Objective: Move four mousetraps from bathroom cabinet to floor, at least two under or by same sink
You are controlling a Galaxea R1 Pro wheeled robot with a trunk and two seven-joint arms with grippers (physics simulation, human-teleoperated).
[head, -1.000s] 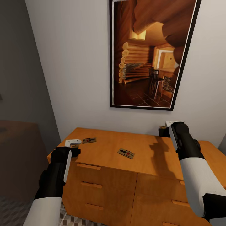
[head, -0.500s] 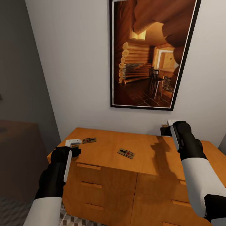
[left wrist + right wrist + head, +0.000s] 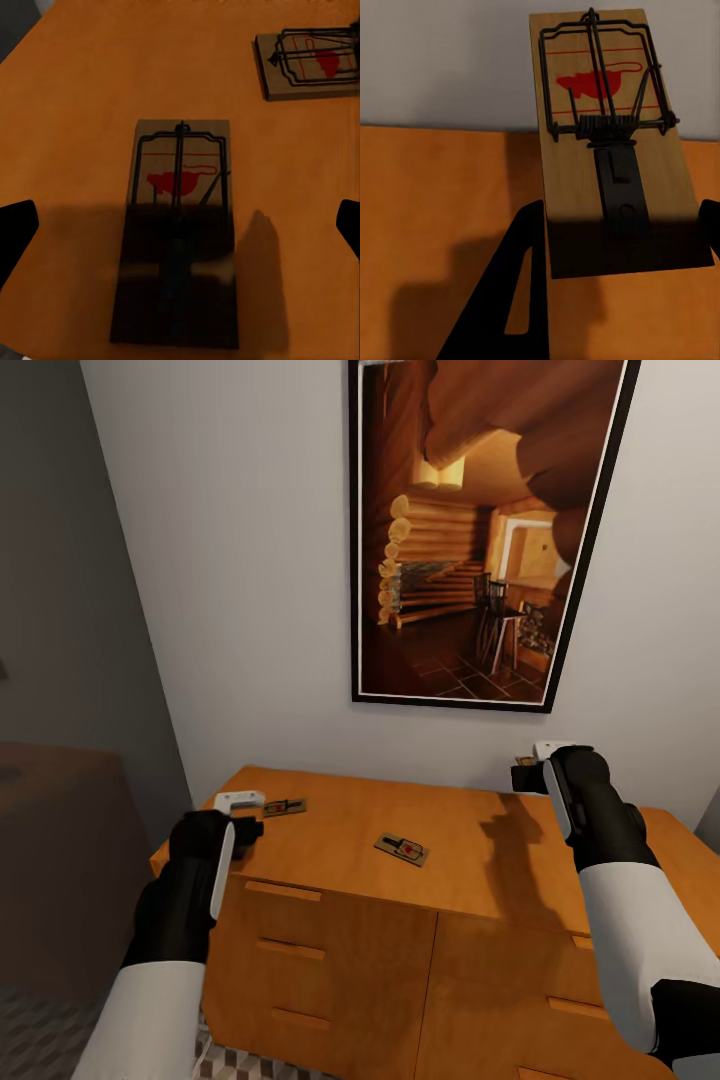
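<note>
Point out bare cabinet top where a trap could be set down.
Bare: the cabinet top between the middle mousetrap and the right gripper. Crowded: the left corner, where the left gripper hangs over one trap beside another.

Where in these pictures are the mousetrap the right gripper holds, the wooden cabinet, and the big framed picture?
held mousetrap [image 3: 611, 150], right wrist view, on its dark metal spring.
cabinet [image 3: 340, 935], head view, on a front panel beside the handles.
framed picture [image 3: 470, 530], head view, on the log-cabin image.
</note>
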